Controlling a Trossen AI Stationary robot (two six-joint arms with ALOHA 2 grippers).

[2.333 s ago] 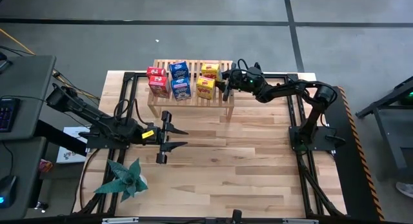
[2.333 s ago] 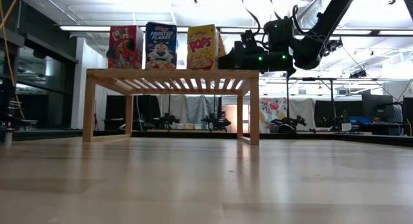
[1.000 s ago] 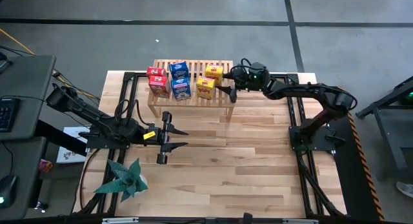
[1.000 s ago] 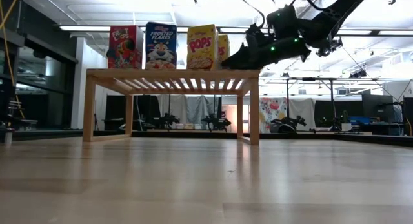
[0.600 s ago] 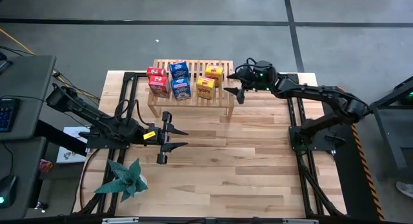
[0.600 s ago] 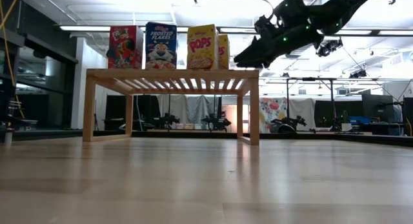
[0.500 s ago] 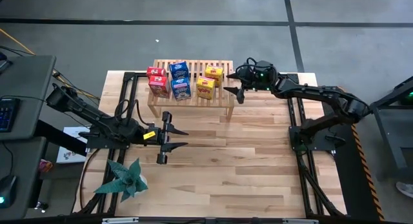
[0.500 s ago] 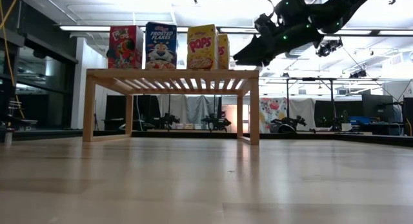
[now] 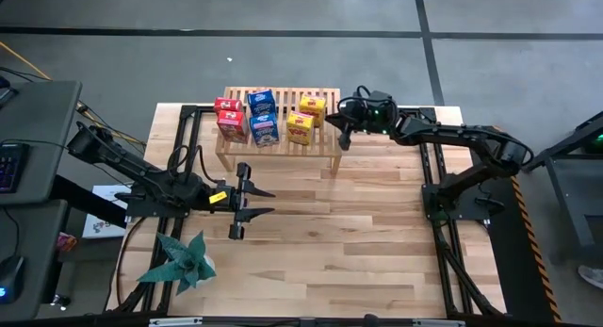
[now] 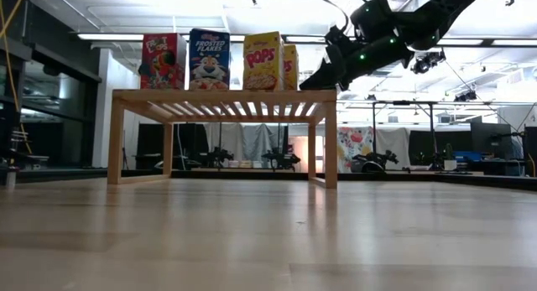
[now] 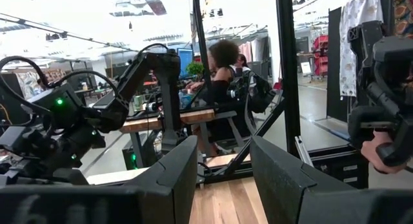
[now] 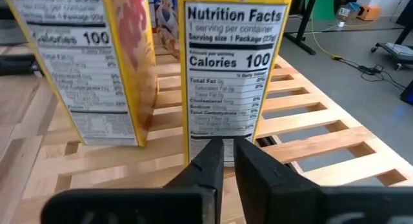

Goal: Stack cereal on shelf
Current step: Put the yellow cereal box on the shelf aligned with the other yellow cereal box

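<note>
Six cereal boxes stand upright on the light-wood shelf [image 9: 325,146]: two red [image 9: 230,117], two blue [image 9: 264,116] and two yellow [image 9: 306,118]. In the low view they show on top of the shelf [image 10: 222,96]. My right gripper [image 9: 342,137] is shut and hovers just above the shelf's right end [image 10: 304,85]. It points at the narrow side of a yellow box [image 12: 232,69], a short way from it. My left gripper [image 9: 271,202] is open and empty over the table, in front of the shelf.
A teal spiky plant [image 9: 181,259] lies near the table's front left corner. The open plank tabletop [image 9: 358,242] lies in front of the shelf. Black frame rails [image 9: 431,176] run along the table's sides. A person [image 11: 222,72] sits in the room beyond.
My right gripper has shifted a little toward the table's right edge. It has then shut its fingers. The back yellow box has shifted slightly to the right; the other boxes have stayed where they were.
</note>
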